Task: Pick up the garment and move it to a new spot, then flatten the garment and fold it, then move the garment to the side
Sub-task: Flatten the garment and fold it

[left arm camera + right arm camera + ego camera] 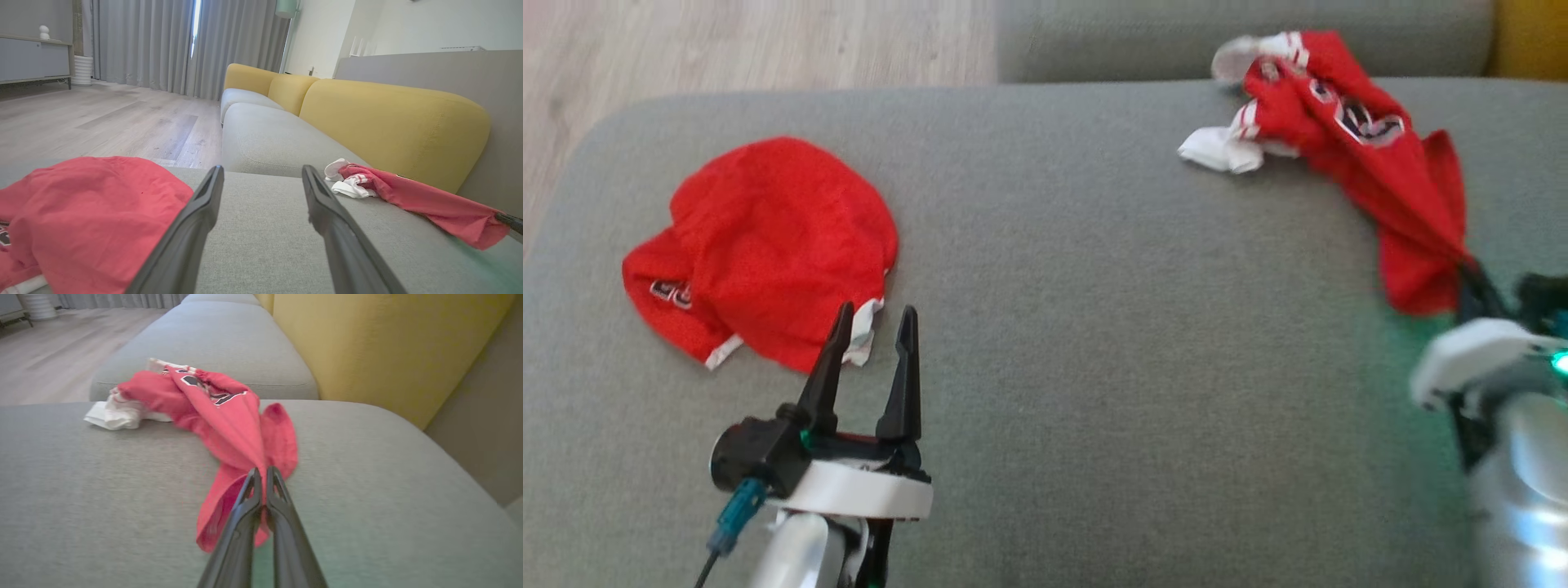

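Right wrist view: garment (233, 428) in tool (263, 472)

My right gripper (1470, 276) pinches the stretched garment (1380, 163) by its end; left gripper (874, 314) spread, tips at a red heap (768, 237).

Two red garments lie on the grey cushion (1094, 367): the left garment (768, 237) near its left end, the right garment (1380, 163) at its far right corner. Two grippers stand over that cushion, the left gripper (876, 310) and the right gripper (263, 470), each with two dark fingers. Beyond the cushion run two more grey seats (265, 139) and three yellow backs (392, 118).
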You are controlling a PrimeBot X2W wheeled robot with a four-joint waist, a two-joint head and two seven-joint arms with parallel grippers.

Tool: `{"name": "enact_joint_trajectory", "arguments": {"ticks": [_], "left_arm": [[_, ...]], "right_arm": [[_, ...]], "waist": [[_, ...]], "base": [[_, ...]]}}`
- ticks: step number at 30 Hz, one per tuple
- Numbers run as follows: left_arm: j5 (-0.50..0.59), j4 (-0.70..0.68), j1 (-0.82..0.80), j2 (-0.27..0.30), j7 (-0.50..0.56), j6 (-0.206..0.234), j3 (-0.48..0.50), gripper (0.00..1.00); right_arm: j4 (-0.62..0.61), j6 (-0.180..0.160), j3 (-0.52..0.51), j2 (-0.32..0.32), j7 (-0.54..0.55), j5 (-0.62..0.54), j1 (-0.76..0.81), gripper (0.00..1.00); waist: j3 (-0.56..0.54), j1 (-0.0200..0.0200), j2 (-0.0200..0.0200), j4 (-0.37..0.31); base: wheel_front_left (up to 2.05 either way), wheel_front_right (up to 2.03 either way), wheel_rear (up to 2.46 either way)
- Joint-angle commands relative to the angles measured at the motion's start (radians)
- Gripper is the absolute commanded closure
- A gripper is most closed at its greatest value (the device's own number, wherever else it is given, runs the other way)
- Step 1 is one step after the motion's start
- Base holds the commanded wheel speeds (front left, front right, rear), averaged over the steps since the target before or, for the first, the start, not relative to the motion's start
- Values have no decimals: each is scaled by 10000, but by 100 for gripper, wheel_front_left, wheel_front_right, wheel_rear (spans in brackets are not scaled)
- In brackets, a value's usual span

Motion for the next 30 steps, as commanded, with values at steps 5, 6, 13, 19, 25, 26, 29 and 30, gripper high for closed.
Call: {"name": "enact_joint_trajectory", "arguments": {"ticks": [5, 6, 13, 19, 25, 26, 29, 30], "left_arm": [[-111, -351, -8, 60, -94, 142, 310, 0], [-127, -353, 28, 60, -94, 160, 308, 0], [-159, -383, 174, 60, -94, 223, 289, 0], [-119, -403, 153, 60, -94, 219, 239, 0], [-10, -423, 98, 60, -94, 184, 264, 0], [8, -425, 90, 60, -94, 176, 272, 0], [63, -432, 77, 60, -94, 150, 289, 0], [80, -435, 72, 60, -94, 142, 291, 0]], "right_arm": [[-1796, -7, -492, -932, 1327, -118, 915, 100], [-2132, -7, -711, -1043, 1637, -202, 1148, 100], [-4300, -7, -2548, -744, 3428, -1160, 2117, 0], [-5450, -7, -2081, 157, 2730, -1281, 2044, 0], [-5841, -7, 723, 501, 1031, 469, 2306, 0], [-5894, -7, 1211, 519, 795, 819, 2435, 0], [-5969, -7, 2245, 551, 207, 1653, 2825, 0], [-5972, -7, 2471, 558, 42, 1816, 2932, 0]], "waist": [[-534, 1, 0, -260], [-597, 1, 0, -270], [-827, 1, 0, -257], [-869, 1, 0, -134], [-761, 1, 0, 65], [-735, 1, 0, 107], [-607, 1, 0, 243], [-548, 1, 0, 287]], "base": [[0, 0, 0], [0, 0, 0], [0, 0, 0], [0, 0, 0], [0, 0, 0], [0, 0, 0], [0, 0, 0], [0, 0, 0]]}}
